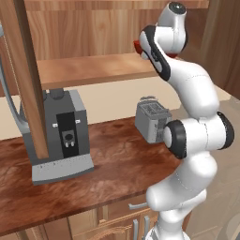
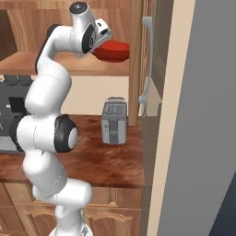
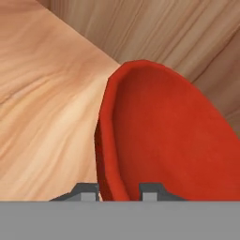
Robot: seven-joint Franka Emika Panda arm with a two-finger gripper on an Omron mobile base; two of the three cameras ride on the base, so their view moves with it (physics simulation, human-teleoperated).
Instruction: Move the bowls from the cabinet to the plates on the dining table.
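A glossy red bowl [image 3: 164, 140] is seen on the cabinet [image 2: 136, 55] shelf [image 2: 27, 62], its rim between the open gripper [image 3: 119, 191] tips, and appears upright; the door stands open

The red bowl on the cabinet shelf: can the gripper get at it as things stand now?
Probably yes. In the hand view the gripper has a finger on each side of the red bowl rim, and nothing stands between them. The bowl sits on the cabinet shelf, whose door is swung open.
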